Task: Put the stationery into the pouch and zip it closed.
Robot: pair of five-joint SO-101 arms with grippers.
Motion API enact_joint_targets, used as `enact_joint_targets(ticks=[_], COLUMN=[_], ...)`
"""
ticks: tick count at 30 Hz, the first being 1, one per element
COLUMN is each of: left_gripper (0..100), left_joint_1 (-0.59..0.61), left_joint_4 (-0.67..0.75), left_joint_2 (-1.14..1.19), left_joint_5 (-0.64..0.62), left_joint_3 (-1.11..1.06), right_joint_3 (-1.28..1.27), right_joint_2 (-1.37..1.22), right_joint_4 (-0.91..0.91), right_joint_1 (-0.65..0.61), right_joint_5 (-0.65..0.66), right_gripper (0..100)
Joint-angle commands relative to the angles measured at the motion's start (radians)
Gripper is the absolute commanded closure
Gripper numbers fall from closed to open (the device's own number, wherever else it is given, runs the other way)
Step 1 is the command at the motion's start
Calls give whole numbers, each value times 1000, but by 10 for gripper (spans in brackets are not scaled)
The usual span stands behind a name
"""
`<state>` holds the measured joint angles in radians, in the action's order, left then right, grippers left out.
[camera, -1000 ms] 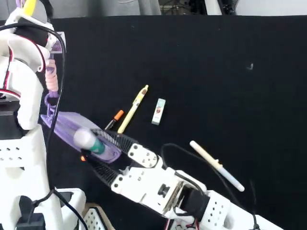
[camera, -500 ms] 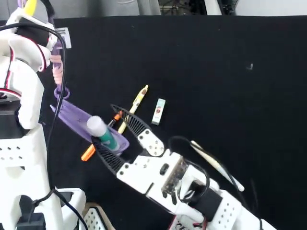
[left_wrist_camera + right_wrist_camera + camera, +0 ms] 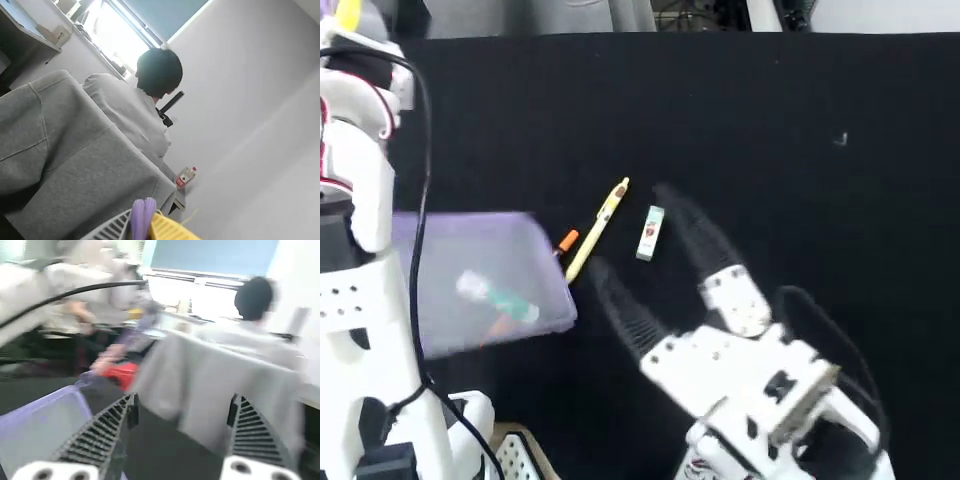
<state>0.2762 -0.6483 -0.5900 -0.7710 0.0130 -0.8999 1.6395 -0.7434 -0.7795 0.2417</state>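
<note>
Right hand (image 3: pixel 182 405): jaws wide apart with nothing between them; it sits lower middle of the high view, above the black counter (image 3: pixel 800 120).
Left hand (image 3: pixel 141 231): it is clamped shut; a purple strip (image 3: pixel 143 217) lies at it.
Pouch (image 3: pixel 510 250): left of the high view, blurred, with a green-and-white stick (image 3: pixel 500 298) inside.
Loose items: a yellow pen (image 3: pixel 600 225), an orange marker (image 3: pixel 566 240) and a small block (image 3: pixel 650 232) lie at centre, just right of the pouch, with the marker nearest its edge.
Risk, spill: the pouch looks unsteady; if it tips, the stick could slide out.
Risk, scatter: the wide jaws hang high over the pen and block, but a low sweep would probably knock them away.
Risk, wrong grip: the pen and marker lie close together, so closing on one may drag the other along.
Risk, zip: closing it needs a held pouch, and a loose hold would likely let it slide.
</note>
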Motion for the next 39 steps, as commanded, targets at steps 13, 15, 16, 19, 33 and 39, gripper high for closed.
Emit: enact_joint_targets(ticks=[13, 15, 16, 19, 33, 39], left_gripper=[967, 967, 967, 967, 966, 967], left_joint_1=[22, 28, 31, 33, 25, 24], left_joint_4=[117, 112, 112, 112, 172, 201], left_joint_2=[-15, -15, -15, -17, -17, -15], left_joint_5=[-11, -11, -11, -8, -2, 109], left_joint_3=[-44, -39, -39, -38, 10, 196], right_joint_3=[59, 64, 67, 113, 414, 424], right_joint_2=[-685, -783, -832, -974, -1457, -1520], right_joint_4=[55, 78, 91, 95, -91, -86], right_joint_1=[431, 433, 431, 431, 433, 433], right_joint_5=[-410, -466, -491, -537, -617, -617], right_gripper=[719, 719, 719, 719, 720, 720])
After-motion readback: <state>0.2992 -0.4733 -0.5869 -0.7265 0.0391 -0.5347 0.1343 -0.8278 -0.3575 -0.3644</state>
